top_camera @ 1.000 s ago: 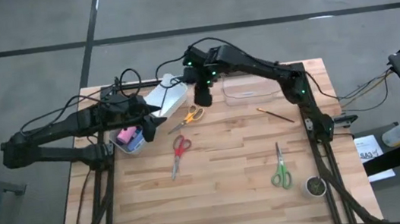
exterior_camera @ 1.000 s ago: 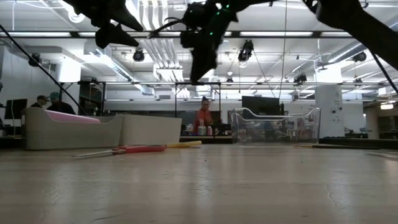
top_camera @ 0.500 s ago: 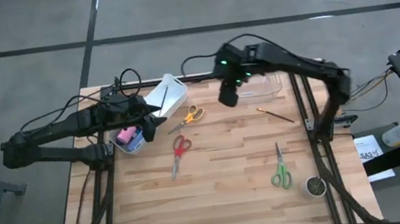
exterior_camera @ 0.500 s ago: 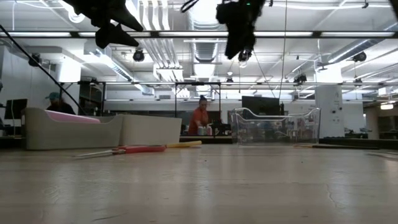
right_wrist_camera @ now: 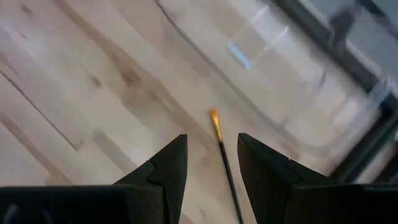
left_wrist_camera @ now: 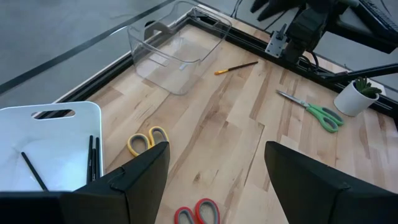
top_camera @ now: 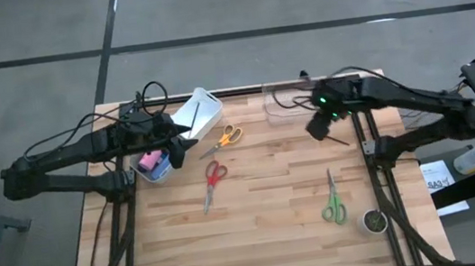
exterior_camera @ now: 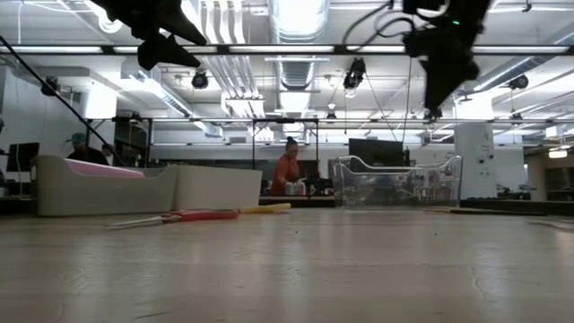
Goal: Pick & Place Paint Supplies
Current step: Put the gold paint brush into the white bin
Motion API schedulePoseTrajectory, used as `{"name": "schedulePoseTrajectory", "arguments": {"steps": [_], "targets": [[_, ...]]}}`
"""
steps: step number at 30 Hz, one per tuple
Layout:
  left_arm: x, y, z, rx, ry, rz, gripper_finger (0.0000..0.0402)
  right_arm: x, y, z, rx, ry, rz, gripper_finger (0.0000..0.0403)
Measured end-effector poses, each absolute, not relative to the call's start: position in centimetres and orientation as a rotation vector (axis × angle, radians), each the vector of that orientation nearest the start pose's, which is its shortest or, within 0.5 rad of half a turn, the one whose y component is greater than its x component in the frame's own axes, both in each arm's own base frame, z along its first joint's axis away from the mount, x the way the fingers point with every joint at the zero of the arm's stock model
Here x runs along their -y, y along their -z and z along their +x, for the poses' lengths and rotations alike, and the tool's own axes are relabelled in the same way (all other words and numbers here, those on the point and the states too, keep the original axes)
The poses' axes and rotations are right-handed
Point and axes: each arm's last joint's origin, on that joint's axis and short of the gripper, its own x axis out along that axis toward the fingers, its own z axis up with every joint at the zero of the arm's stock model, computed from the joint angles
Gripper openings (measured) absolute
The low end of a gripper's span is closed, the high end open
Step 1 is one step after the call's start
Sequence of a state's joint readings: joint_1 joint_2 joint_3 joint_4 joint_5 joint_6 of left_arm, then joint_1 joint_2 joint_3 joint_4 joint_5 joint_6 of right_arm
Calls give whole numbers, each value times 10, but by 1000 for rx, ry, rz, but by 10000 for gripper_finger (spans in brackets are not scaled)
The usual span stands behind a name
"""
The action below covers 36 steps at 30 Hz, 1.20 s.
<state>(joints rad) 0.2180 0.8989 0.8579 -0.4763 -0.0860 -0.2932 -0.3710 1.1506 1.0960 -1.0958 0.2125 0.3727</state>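
Grey floor surrounds the wooden tabletop (top_camera: pixel 266 220) on all sides; its front half is mostly bare wood, open for moving.

Left side: left tool (top_camera: pixel 182 152) hangs over the left rear part of the tabletop, fingers spread, nothing between them. Directly under the left arm, near the left edge, a small bin holds the pink bottle (top_camera: pixel 149 160) and a dark blue item beside it. Just behind, touching the rear edge, a white bin (top_camera: pixel 199 115) carries thin dark paintbrushes (left_wrist_camera: pixel 93 158) seen in the left wrist view.

Centre: yellow scissors (top_camera: pixel 224 137) lie just in front of the white bin, red scissors (top_camera: pixel 212 180) a bit nearer the front, both clear of the bins.

Right: a clear bin (top_camera: pixel 284 104) sits against the rear edge. Right tool (top_camera: pixel 319 128) hovers above the brown paintbrush (top_camera: pixel 329 136), which lies flat on bare wood just in front of the clear bin; fingers partly apart, straddling the brush from above, gripping nothing. Green scissors (top_camera: pixel 333 201) lie toward the front right, a small potted plant (top_camera: pixel 374 222) near the right front corner.

Low view: a person (exterior_camera: pixel 289 170) stands far back in the room.
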Motion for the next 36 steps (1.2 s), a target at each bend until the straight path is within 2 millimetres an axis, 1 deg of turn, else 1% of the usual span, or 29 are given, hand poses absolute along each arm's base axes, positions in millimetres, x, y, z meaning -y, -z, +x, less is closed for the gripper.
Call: {"name": "schedulePoseTrajectory", "arguments": {"steps": [3,6,9,13,18,22,26,31,33,36], "targets": [[-43,-312,182,-472,-372,-319,271,69,-286,160,-1062,750,443,137],[-43,-312,182,-471,-371,-319,271,63,-267,144,-1066,799,511,137],[-43,-312,182,-472,-371,-319,271,58,-248,133,-1076,857,583,137],[-43,-312,182,-471,-372,-319,271,55,-223,124,-1143,899,598,137],[-43,-312,182,-471,-371,-319,271,53,-201,118,-1217,879,578,137],[-43,-312,182,-471,-371,-319,271,52,-192,116,-1221,900,612,137],[-43,-312,182,-471,-371,-319,271,53,-188,118,-1127,1035,726,137],[-43,-312,182,-471,-371,-319,271,58,-181,122,-1006,1166,705,137],[-43,-312,182,-471,-371,-319,271,59,-175,122,-960,1222,728,137],[-43,-312,182,-471,-371,-319,271,60,-164,122,-882,1286,807,137]]}}
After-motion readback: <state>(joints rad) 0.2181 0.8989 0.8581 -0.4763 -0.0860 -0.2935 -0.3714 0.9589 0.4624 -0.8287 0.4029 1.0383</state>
